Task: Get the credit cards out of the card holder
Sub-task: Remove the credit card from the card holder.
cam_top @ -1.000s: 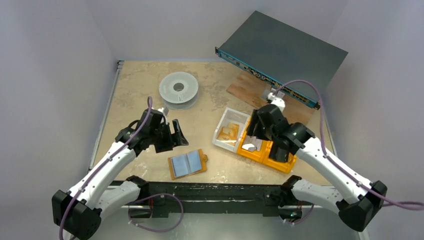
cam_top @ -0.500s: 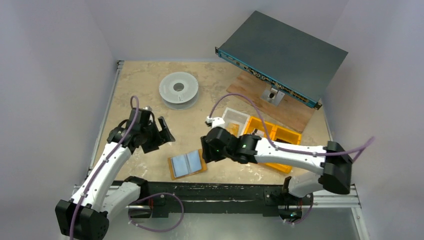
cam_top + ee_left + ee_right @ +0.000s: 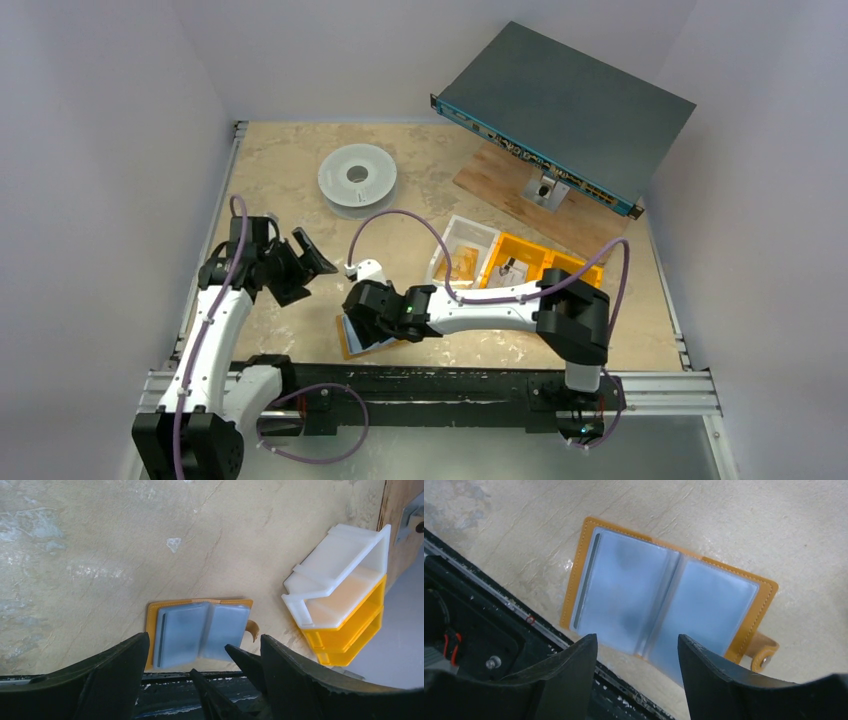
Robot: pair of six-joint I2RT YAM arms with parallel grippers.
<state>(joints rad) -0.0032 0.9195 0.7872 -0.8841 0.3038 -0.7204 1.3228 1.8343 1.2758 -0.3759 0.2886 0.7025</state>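
The card holder lies open and flat on the table near the front rail, mustard-orange with frosted blue-grey sleeves and a strap tab with a snap. No credit cards can be made out through the sleeves; only a dark line shows at the left sleeve's edge. My right gripper hangs open just above the holder's near edge, nothing between its fingers. From above, the right gripper covers part of the card holder. My left gripper is wide open and empty, off to the holder's left, with the card holder in its view.
A white bin and orange bins stand right of the middle. A grey spool sits at the back left. A dark rack unit rests tilted on a wooden board. The black rail runs along the front edge.
My right arm has swung left from over the bins to just above the card holder. My left arm has drawn back to the left, away from the holder.
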